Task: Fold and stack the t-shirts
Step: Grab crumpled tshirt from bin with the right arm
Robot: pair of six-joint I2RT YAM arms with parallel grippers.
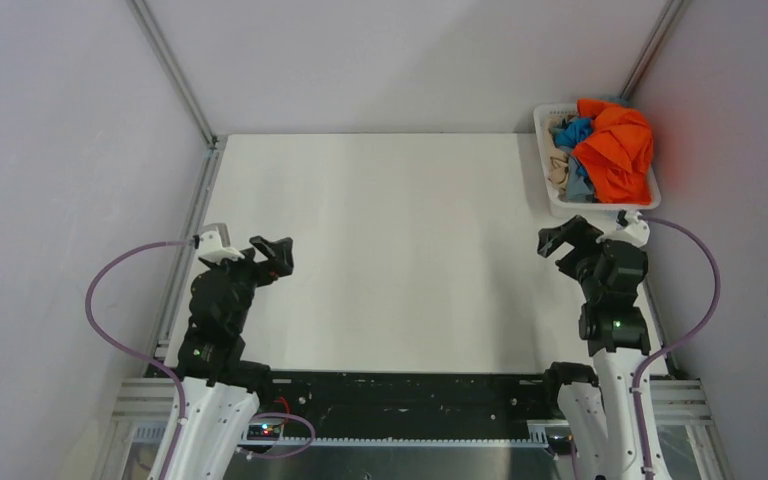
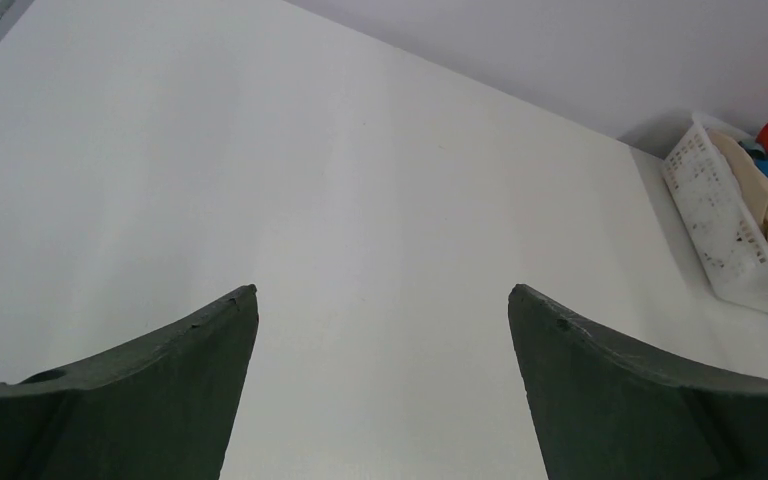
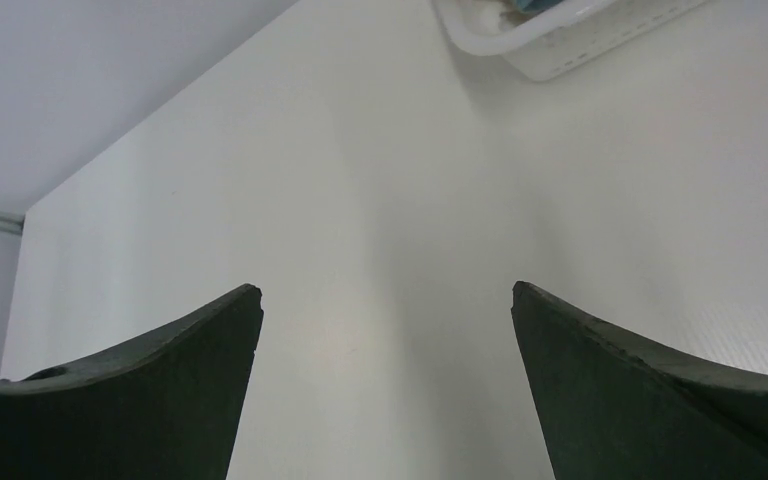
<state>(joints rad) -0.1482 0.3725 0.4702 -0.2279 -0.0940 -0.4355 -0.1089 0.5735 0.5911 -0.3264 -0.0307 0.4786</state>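
Fingers (image 1: pixel 278 243) spread wide on both my grippers. From above, my left gripper (image 1: pixel 282 257) and right gripper (image 1: pixel 550 245) hover over the table (image 1: pixel 390 260); the orange t-shirt (image 1: pixel 615 150) lies heaped on a blue t-shirt (image 1: pixel 572 131) and a beige t-shirt (image 1: pixel 558 172) in the basket (image 1: pixel 600 207), just beyond my right fingers. Left wrist: my fingers (image 2: pixel 160 385) stand parted, basket (image 2: pixel 720 225) and shirts far to their right. Right wrist: fingers (image 3: pixel 160 385) parted too, basket (image 3: pixel 560 45) corner ahead, slightly right

White table (image 1: pixel 380 260), pale grey walls (image 1: pixel 410 60), alu frame posts (image 1: pixel 171 70) in far corners, even light.
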